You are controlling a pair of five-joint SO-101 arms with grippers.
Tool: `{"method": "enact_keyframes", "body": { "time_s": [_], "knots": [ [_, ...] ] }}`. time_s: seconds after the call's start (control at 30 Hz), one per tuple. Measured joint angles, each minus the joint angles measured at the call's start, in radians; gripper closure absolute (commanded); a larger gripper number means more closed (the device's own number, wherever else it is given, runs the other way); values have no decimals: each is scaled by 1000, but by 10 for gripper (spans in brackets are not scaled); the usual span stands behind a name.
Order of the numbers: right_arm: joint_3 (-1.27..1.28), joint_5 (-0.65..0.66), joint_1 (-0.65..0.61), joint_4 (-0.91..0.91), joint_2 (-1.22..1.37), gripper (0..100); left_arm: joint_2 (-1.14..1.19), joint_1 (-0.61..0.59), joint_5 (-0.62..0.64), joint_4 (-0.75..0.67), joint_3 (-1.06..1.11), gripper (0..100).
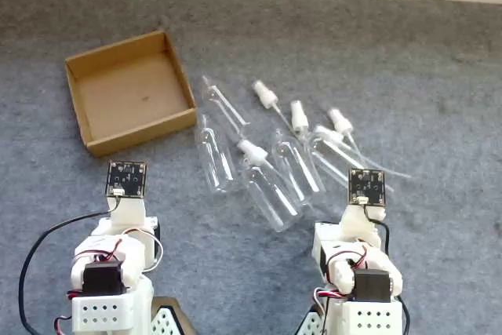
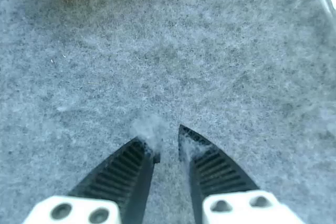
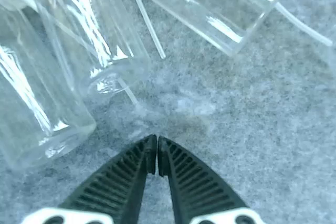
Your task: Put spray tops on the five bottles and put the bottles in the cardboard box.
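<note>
Parked low at near table [image 1: 439,60] edge, judged at rest before work starts: left gripper [image 2: 168,140], narrowly parted, empty; right gripper [image 3: 157,150], tips together, empty. Cardboard box [image 1: 141,132] ahead of left arm, open upward to receive. Five bottles [image 1: 271,194] lying flat mid-table, within reach. Spray tops [image 1: 265,95] scattered among them, mostly loose.

No legible text, labels, numbers or signs. Cardboard box [image 1: 141,132]: plain walls, no print. Bottles [image 1: 271,194]: clear, unlabelled. Black camera boards [image 1: 126,179] on the arms: any markings are too small to read.
</note>
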Motion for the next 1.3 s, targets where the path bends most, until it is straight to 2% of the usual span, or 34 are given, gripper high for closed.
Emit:
{"method": "enact_keyframes", "body": {
  "time_s": [0.47,0.73,0.9,1.03,1.13,1.3],
  "knots": [
    [0,0,0,-2,0,989,0,0,0,0,0,993],
    [0,0,5,-71,0,989,0,0,0,0,0,989],
    [0,0,78,-61,0,989,0,0,0,-11,0,987],
    [0,0,132,-58,0,989,0,0,0,-55,-5,909],
    [0,0,146,-58,0,989,0,2,-66,-37,-71,864],
    [0,0,147,-58,0,989,0,3,-121,43,-252,894]
  ]
}}
